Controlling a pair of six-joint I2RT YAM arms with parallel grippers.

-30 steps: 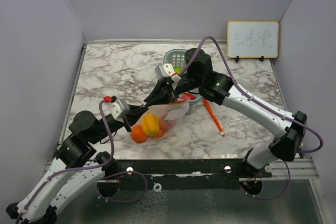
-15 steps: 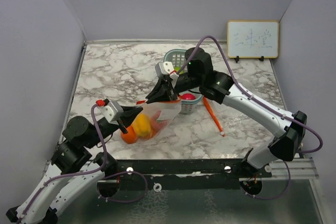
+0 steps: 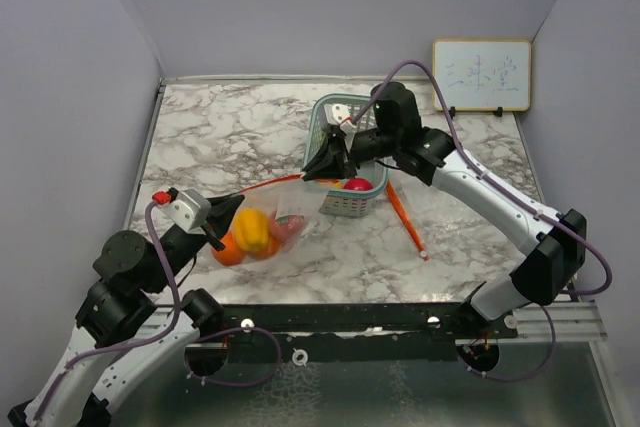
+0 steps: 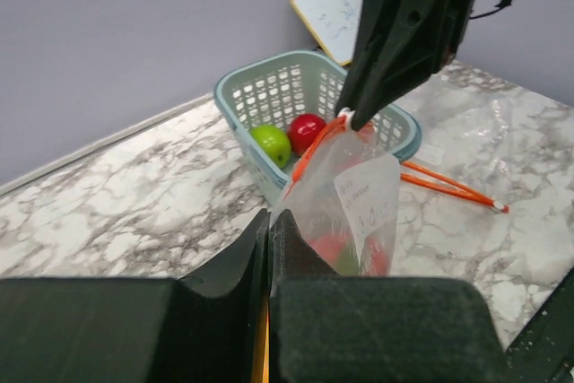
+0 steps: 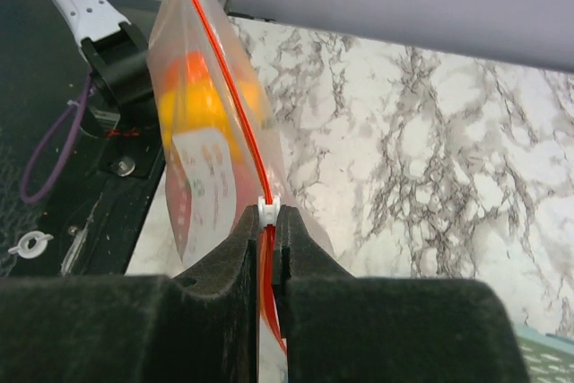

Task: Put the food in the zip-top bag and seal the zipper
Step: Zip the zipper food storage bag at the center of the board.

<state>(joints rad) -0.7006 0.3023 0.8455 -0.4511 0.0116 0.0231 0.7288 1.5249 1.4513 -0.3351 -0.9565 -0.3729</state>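
Food (image 3: 250,231) is seen inside the zip-top bag (image 3: 272,215), where an orange, a yellow and a red toy fruit are packed together at the bag's lower left end, near the front edge of the marble table (image 3: 230,137). The bag is held off the table and stretched between the two arms, with its orange zipper strip (image 5: 220,69) drawn taut along the top. The left gripper (image 3: 222,230) is clamped shut on the bag's left end, its jaws pressed together on the plastic in the left wrist view (image 4: 269,221). The right gripper (image 3: 312,173) is pinched tight on the zipper strip at the bag's right end, and a small white slider (image 5: 269,210) is seen right at its fingertips in the right wrist view. Whether the zipper is fully sealed along its length cannot be told. Just behind the right gripper stands the pale teal basket (image 3: 345,205), in which a red fruit (image 4: 306,130) and a green fruit (image 4: 271,143) lie side by side. A thin orange stick-like item (image 3: 405,219) lies on the table just to the right of the basket, and a small whiteboard (image 3: 481,75) is propped at the far right corner.
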